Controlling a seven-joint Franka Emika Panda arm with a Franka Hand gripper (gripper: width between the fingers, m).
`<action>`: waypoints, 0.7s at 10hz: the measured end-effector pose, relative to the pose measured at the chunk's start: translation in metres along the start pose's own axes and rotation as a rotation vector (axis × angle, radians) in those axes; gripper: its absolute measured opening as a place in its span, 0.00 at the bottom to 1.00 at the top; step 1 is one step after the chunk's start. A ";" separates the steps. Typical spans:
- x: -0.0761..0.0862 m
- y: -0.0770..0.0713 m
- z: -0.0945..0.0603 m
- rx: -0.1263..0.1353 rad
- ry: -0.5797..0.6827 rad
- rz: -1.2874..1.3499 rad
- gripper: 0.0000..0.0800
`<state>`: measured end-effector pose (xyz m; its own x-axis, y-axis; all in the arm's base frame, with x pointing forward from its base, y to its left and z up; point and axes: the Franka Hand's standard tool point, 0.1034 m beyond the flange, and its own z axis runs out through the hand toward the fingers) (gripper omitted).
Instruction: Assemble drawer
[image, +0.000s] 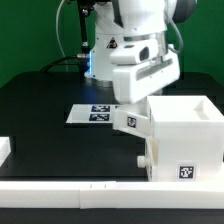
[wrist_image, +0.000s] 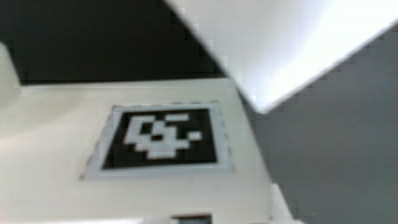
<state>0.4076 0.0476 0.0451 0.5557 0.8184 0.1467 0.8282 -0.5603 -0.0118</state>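
Looking in the exterior view, I see the tray (image: 133, 122) just at nine o'clock of the case (image: 185, 140); the hand's grip I cannot tell.

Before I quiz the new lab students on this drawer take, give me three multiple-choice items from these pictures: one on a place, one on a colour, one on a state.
1. Where does the marker board lie in the exterior view?
A. On the black table, to the exterior view's left of the case
B. On top of the case
C. Inside the case

2. What colour is the case?
A. Red
B. White
C. Green

3. How does the tray stand?
A. Flat on the table
B. Pushed fully into the case
C. Lifted off the table, tilted, under the gripper

Answers:
1. A, the board sits flat on the table beside the case.
2. B, its walls are white, with a black-and-white tag low on the front.
3. A, it stands flat on the table at the case's side.
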 end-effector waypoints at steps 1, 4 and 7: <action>-0.015 0.024 -0.010 0.019 -0.020 -0.073 0.05; -0.015 0.055 -0.020 0.024 -0.011 -0.100 0.05; -0.016 0.059 -0.019 0.028 -0.011 -0.119 0.05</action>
<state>0.4460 -0.0007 0.0613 0.4538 0.8804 0.1376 0.8901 -0.4552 -0.0231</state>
